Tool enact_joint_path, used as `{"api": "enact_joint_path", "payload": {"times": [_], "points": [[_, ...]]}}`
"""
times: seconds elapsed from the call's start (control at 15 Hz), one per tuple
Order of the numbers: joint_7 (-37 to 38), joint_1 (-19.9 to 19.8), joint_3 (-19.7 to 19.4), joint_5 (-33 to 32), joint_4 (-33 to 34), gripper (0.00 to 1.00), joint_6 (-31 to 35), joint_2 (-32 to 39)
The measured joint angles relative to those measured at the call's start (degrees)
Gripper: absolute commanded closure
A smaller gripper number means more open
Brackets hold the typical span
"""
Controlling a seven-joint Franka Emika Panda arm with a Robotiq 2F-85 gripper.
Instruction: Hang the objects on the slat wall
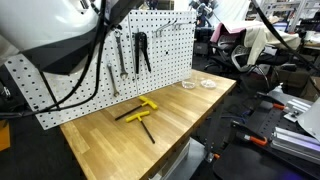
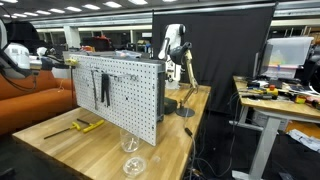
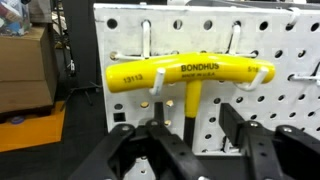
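Tool (image 3: 192, 138) stands open in the wrist view: its two black fingers (image 3: 150, 150) are apart, one on each side of the black shaft, with a gap on both sides and nothing held. They sit below the handle and do not touch it.

Task item hung: one yellow T-handle hex key (image 3: 190, 72), marked BONDHUS, lies with its crossbar level across two metal hooks (image 3: 157, 92) on the white pegboard (image 3: 270, 50), shaft pointing straight down.

Task items not hung: two more yellow T-handle keys (image 1: 146, 106) lie flat on the wooden desk (image 1: 110, 145) in front of the pegboard (image 1: 70, 85), close together, their shafts angled in different directions. In an exterior view they show as a yellow shape on the desk (image 2: 85, 126) near the far end of the board (image 2: 120, 95).

Other items on the board: black-handled pliers (image 1: 142, 50) and grey wrenches (image 1: 122, 55) hang side by side near its middle.

Other items on the desk: a clear cup and a clear shallow dish (image 1: 198, 85) sit beside the end of the board, well apart from the keys.
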Motion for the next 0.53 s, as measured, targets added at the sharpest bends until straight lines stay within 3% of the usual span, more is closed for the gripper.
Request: {"api": "enact_joint_path", "payload": {"times": [0.13, 0.33, 0.53], "points": [[1.38, 0.24, 0.15, 0.04, 0.11, 0.0, -0.01, 0.03], [5.06, 0.35, 1.81, 1.68, 0.85, 0.0, 0.26, -0.63], [7.83, 0.43, 4.98, 7.6, -0.03, 0.0, 0.47, -3.02]]}}
